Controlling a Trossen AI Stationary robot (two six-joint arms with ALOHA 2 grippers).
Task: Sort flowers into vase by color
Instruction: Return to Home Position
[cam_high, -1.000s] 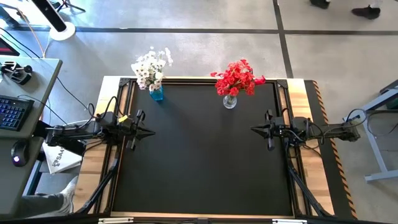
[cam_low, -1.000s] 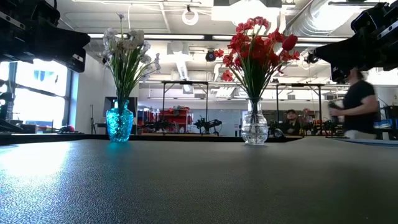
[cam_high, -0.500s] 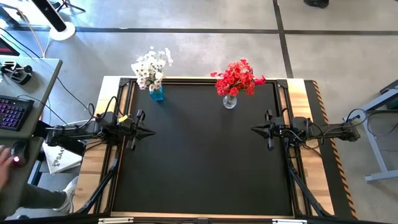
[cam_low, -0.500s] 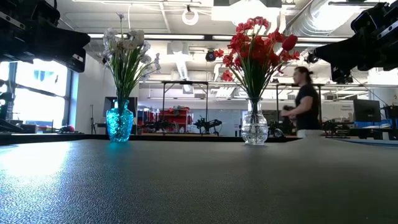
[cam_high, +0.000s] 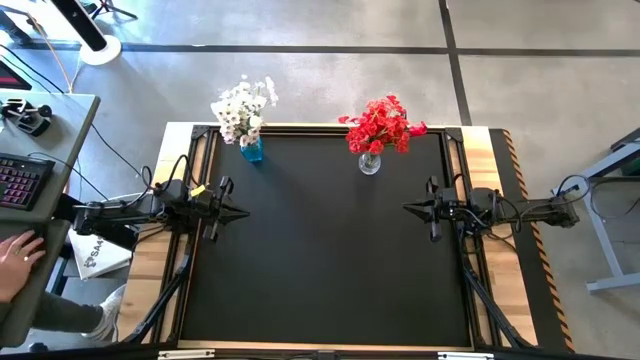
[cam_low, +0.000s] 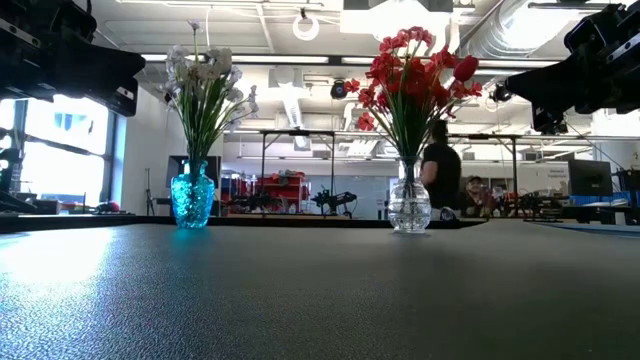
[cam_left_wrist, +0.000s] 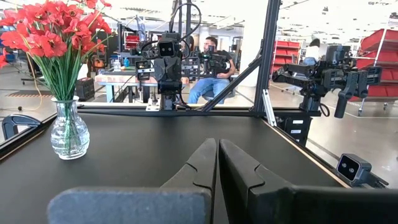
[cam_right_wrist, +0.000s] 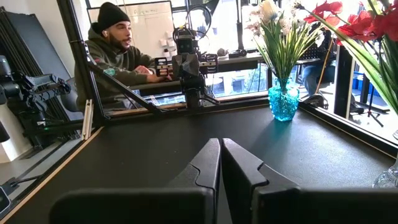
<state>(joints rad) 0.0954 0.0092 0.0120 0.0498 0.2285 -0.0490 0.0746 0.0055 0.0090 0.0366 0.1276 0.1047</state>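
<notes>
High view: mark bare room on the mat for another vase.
Bare: the mat from between the left gripper and right gripper to the edge opposite the vases; also the gap between blue vase and clear vase. Crowded only along the vases' edge.

Non-task stuff round my table: black mat (cam_high: 330, 250) fills the top. Wood rim (cam_high: 495, 160) w/ hazard-stripe tape (cam_high: 536, 250) on the 3 o'clock side. Grey desk (cam_high: 65, 130) at 9 o'clock w/ kbd (cam_high: 18, 182) on it. A person's hand (cam_high: 20, 262) lies flat on the desk nr 8 o'clock. White round stand base (cam_high: 98, 48) on the floor at 10 o'clock. Dark floor lines (cam_high: 300, 47) run past 12. Grey table frame (cam_high: 622, 152) at 3. Beyond 12 o'clock, person in dark top (cam_low: 440, 175) stands in the lab. Beyond 9 o'clock, seated person in beanie + hoodie (cam_right_wrist: 115, 53), whiteboard (cam_right_wrist: 152, 25) behind. Beyond 3 o'clock, seated person in jeans (cam_left_wrist: 205, 84), red shelving (cam_left_wrist: 291, 55) farther back.
</notes>
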